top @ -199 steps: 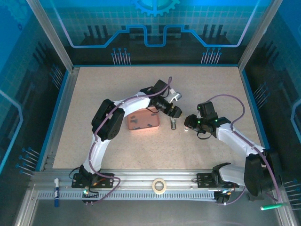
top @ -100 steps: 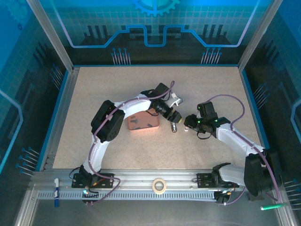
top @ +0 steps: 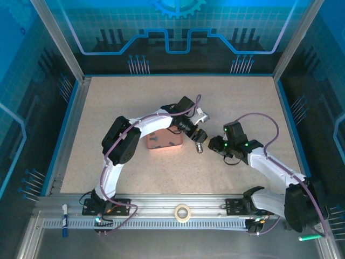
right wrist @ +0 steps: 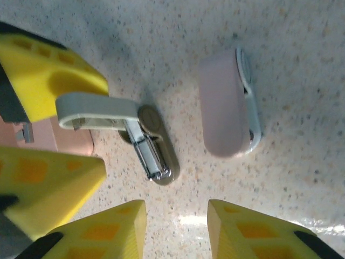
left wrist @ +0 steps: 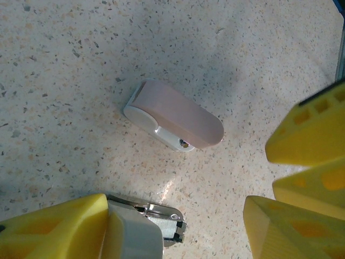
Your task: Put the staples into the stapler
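Grey stapler (top: pixel 199 147) sits mid-table (top: pixel 108 108), hinged open. The matte grey plastic lid (right wrist: pixel 97 111) is swung aside and the bright stamped-metal magazine channel (right wrist: pixel 153 154) is exposed, presumably so a strip can drop in. Left gripper (left wrist: pixel 178 224) is released, not clamped. One yellow finger (right wrist: pixel 48 70) bears against the lid, apparently propping it open. Right gripper (right wrist: pixel 177 216) hovers just beside the magazine's free end, jaws narrowly parted, nothing visible between them. Staples (top: pixel 155 138) show as small dark marks in the pink tray (top: pixel 161 149), just left of the stapler, too small to count. A rounded mauve item (left wrist: pixel 175 116), smooth with a white base, lies nearby on the speckled table. Judgement: loading not yet done.
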`<state>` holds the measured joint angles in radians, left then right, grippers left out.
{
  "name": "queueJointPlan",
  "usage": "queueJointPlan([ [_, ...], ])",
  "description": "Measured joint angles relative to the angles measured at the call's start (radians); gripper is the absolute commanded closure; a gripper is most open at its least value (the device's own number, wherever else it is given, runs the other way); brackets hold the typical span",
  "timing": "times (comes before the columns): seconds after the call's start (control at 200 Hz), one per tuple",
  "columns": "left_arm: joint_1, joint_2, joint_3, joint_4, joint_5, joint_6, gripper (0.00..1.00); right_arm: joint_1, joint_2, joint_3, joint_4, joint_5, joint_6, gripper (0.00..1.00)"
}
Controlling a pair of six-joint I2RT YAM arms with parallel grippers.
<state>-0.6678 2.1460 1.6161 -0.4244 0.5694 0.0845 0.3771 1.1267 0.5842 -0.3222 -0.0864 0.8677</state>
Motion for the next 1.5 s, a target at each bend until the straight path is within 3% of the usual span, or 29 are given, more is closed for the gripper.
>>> queueJointPlan([
  [0.2,0.000,0.000,-0.003,0.003,0.000,-0.003,0.32,0.072,0.010,-0.129,0.130,0.009,0.166,0.70],
  [0.425,0.000,-0.006,-0.022,0.011,0.000,-0.004,0.32,0.124,0.123,-0.225,0.364,0.033,0.332,0.76],
  [0.86,0.000,-0.014,-0.030,0.011,0.001,-0.006,0.32,0.133,0.239,-0.232,0.568,0.035,0.442,0.80],
  [1.171,0.001,-0.039,-0.049,0.011,0.002,-0.006,0.33,0.141,0.222,-0.232,0.578,0.045,0.440,0.79],
  [1.501,0.001,-0.054,-0.082,0.010,0.015,-0.006,0.34,0.138,0.072,-0.232,0.473,0.084,0.407,0.76],
])
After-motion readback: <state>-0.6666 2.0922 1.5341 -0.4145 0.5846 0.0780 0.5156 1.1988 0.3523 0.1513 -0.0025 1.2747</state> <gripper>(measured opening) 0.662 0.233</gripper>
